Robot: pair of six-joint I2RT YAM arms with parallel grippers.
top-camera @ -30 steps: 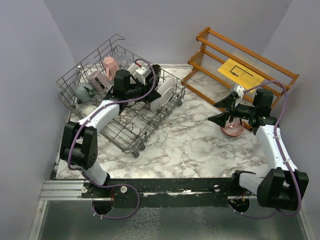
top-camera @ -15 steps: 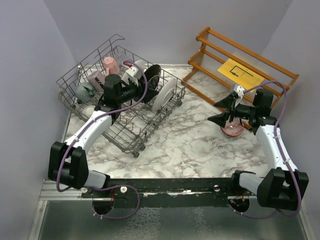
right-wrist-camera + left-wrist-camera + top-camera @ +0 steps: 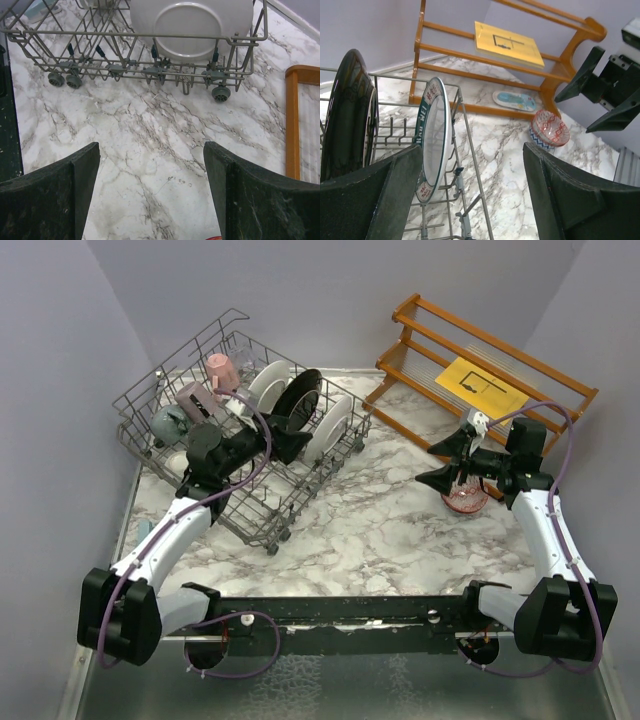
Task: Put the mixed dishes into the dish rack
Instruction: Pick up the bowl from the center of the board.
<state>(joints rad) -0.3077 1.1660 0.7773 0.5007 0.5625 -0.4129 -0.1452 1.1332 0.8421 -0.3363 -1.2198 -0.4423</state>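
The dish rack (image 3: 190, 465) holds a white plate (image 3: 266, 383), a black plate (image 3: 298, 398) and a plate with a dark rim and red characters (image 3: 330, 428), all upright. Pink (image 3: 220, 370), mauve (image 3: 192, 397) and grey-teal (image 3: 168, 424) mugs sit along its far-left side. My left gripper (image 3: 292, 443) is open and empty just near of the plates. In the left wrist view the black plate (image 3: 345, 110) and the rimmed plate (image 3: 434, 135) stand left of the open gripper (image 3: 472, 200). A red patterned bowl (image 3: 465, 500) rests on the table, with my right gripper (image 3: 440, 462) open beside and above it.
An orange-brown wooden shelf (image 3: 480, 365) with a yellow sheet (image 3: 480, 388) stands at the back right. A blue patterned dish (image 3: 515, 100) lies under it. The right wrist view shows marble table (image 3: 150, 150) in front of the rack's wheeled edge (image 3: 150, 70).
My left arm has drawn back toward the near left out of the rack and its jaws have opened. The black plate now stands uncovered between the other plates. The right arm has not moved.
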